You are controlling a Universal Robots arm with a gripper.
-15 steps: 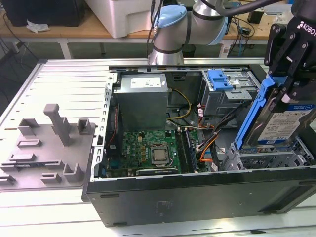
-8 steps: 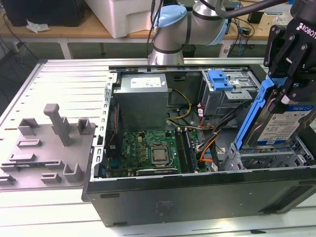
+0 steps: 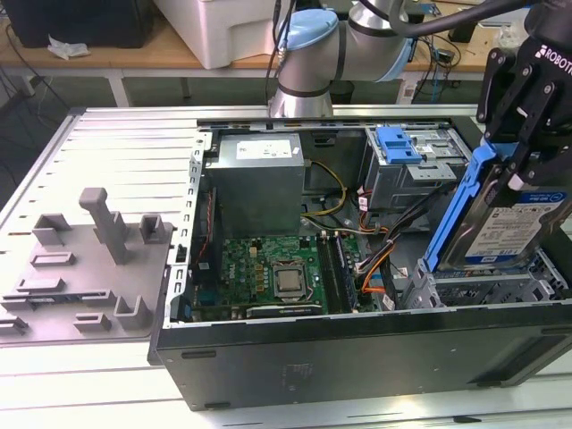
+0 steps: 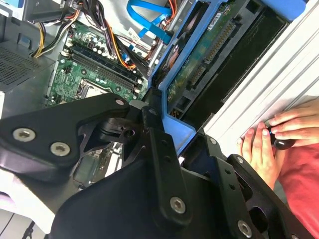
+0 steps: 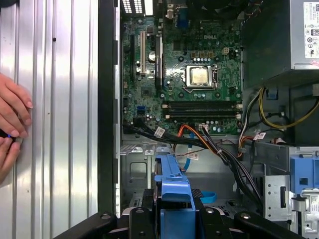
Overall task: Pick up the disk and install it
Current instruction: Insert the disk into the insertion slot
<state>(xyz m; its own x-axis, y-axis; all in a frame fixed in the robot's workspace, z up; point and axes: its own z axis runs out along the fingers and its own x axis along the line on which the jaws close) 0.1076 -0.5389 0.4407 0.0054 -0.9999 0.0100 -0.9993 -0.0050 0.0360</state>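
Note:
The disk (image 3: 514, 223), a silver drive with a white and blue label in a blue carrier, hangs tilted on edge over the drive cage (image 3: 483, 288) at the exterior view's right end of the open computer case. My gripper (image 3: 518, 170) is shut on its upper end, one black finger on each side. In the second wrist view the disk (image 4: 209, 55) shows its green circuit-board underside, and a finger (image 4: 159, 144) presses on the blue frame. The first wrist view has the carrier's blue end (image 5: 172, 191) between the jaws, above the case floor.
Inside the case lie the motherboard (image 3: 268, 268), the grey power supply (image 3: 255, 179), loose cables (image 3: 375, 259) and another blue carrier (image 3: 398, 143) in the rear bay. A grey fixture (image 3: 89, 259) lies on the ribbed table. A person's hands (image 4: 269, 139) rest on the table beside the case.

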